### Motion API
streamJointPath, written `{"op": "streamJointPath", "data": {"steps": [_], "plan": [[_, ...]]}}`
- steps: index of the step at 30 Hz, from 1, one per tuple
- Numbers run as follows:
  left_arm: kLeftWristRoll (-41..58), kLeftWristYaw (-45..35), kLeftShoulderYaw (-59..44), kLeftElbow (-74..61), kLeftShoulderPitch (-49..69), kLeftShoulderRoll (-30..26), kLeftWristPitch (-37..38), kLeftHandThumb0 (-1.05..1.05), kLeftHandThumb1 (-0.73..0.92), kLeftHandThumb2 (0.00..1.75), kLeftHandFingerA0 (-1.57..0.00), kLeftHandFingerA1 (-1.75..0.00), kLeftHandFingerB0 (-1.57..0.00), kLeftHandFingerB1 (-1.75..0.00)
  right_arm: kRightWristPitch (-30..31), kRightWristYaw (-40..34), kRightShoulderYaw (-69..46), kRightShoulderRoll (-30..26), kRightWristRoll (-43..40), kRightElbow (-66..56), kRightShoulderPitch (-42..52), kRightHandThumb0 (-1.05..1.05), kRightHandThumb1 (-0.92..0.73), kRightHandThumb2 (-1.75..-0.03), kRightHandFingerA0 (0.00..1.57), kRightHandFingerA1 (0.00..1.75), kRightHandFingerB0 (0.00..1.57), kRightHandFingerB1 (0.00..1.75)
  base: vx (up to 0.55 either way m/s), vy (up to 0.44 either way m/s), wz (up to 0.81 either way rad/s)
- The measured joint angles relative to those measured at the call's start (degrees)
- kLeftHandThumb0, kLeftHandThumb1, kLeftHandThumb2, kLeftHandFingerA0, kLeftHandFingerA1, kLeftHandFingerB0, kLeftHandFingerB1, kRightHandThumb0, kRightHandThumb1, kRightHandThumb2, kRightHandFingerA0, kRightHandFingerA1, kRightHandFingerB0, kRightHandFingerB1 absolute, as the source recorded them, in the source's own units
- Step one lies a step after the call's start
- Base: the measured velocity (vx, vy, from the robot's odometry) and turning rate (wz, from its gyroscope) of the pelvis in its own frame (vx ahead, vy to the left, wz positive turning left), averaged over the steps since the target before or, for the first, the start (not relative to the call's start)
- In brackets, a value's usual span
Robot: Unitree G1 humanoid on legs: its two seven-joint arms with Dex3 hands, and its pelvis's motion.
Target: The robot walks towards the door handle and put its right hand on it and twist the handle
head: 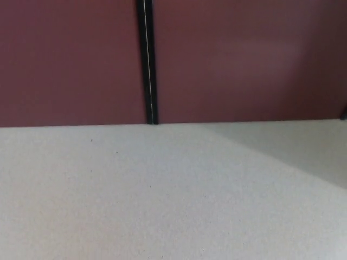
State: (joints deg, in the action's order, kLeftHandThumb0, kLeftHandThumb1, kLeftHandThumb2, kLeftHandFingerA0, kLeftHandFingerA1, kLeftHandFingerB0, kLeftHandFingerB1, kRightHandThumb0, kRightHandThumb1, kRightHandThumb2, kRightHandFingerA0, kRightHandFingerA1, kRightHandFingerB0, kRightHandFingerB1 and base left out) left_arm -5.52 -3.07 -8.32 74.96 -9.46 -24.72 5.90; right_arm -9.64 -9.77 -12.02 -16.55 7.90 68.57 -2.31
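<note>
Neither robot hand shows, so I cannot tell its state or place anything relative to it, and with only dark red door panels (pixel 70 59), their black seam (pixel 147 59) and pale floor (pixel 162 195) visible, no handle, a blind reach likely misses.

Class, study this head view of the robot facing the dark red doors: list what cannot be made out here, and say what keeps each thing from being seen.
1. Door handle: none shows in the head view; the dark red panels are cut off by the top edge.
2. Both hands: outside the picture, so their state is unknown.
3. Dark object at the right edge: cut off, too little shows to identify.
4. Specks on the pale floor: too small to identify.
5. Black strip between panels: gap or frame, unclear.
</note>
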Motion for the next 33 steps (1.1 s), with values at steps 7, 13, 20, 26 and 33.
{"op": "streamJointPath", "data": {"steps": [7,13,20,26,33], "plan": [[0.0,-0.1,0.0,0.5,3.2,0.0,1.4,-0.15,0.48,0.67,-0.66,-0.77,-0.35,-0.61,-1.9,-0.6,0.2,-0.1,-0.1,1.2,3.0,-0.1,-0.64,-0.57,0.76,0.55,0.57,0.46,0.0,0.0,0.0],[0.0,-1.3,-0.1,0.4,6.6,0.0,2.2,-0.14,0.48,0.68,-0.68,-0.8,-0.34,-0.61,-4.0,-0.5,1.4,-0.3,0.0,2.5,6.8,-0.09,-0.61,-0.57,0.74,0.56,0.59,0.47,0.0,0.0,0.0],[-0.1,-1.9,0.5,0.4,8.1,0.0,3.0,-0.15,0.48,0.68,-0.68,-0.79,-0.34,-0.61,-6.3,-0.4,2.0,-0.5,0.0,2.4,9.7,-0.11,-0.61,-0.56,0.73,0.54,0.58,0.47,0.0,0.0,0.0],[-0.2,-2.0,1.3,0.4,8.7,-0.1,3.5,-0.16,0.48,0.67,-0.69,-0.8,-0.37,-0.62,-7.2,0.0,2.1,-0.5,-0.2,2.5,10.4,-0.11,-0.62,-0.56,0.73,0.55,0.58,0.47,0.02,-0.01,-0.04],[-0.2,-2.2,2.2,0.5,9.7,-0.2,4.0,-0.15,0.48,0.67,-0.71,-0.79,-0.4,-0.62,-7.7,0.4,2.3,-0.8,-0.5,3.0,10.7,-0.1,-0.61,-0.57,0.72,0.54,0.58,0.47,0.09,-0.065,0.03]]}}
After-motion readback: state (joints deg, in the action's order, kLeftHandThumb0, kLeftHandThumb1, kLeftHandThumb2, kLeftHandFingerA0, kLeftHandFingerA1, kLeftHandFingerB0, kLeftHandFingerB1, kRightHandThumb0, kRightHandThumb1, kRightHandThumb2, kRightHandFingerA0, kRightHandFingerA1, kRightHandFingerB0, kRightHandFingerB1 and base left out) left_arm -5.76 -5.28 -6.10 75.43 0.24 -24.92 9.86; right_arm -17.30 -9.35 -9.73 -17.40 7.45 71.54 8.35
